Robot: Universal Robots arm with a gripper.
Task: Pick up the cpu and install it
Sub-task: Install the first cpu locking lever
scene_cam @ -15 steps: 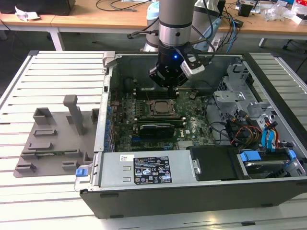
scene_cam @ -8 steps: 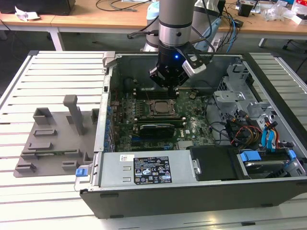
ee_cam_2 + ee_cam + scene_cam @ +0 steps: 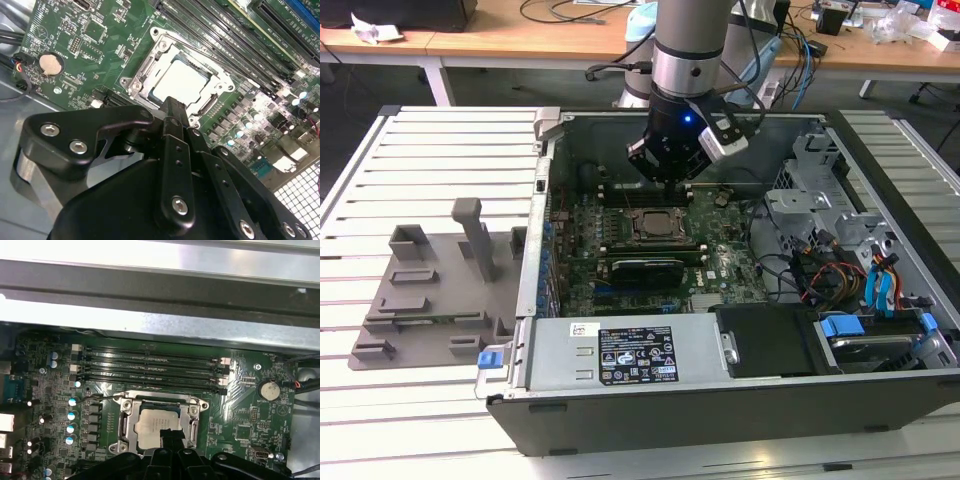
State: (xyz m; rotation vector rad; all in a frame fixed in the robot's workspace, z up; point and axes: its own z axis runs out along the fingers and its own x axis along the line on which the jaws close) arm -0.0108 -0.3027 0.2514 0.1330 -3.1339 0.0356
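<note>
CPU (image 3: 181, 82), silver-topped, seated flat inside socket frame (image 3: 150, 75) on green motherboard (image 3: 75, 55) of open computer case (image 3: 670, 400). Arm's gripper (image 3: 172, 107) hangs just above the chip's edge, fingers pressed together, holding nothing. 1 coin battery (image 3: 270, 389) nearby; grey tray (image 3: 430, 290) at exterior view's left.
</note>
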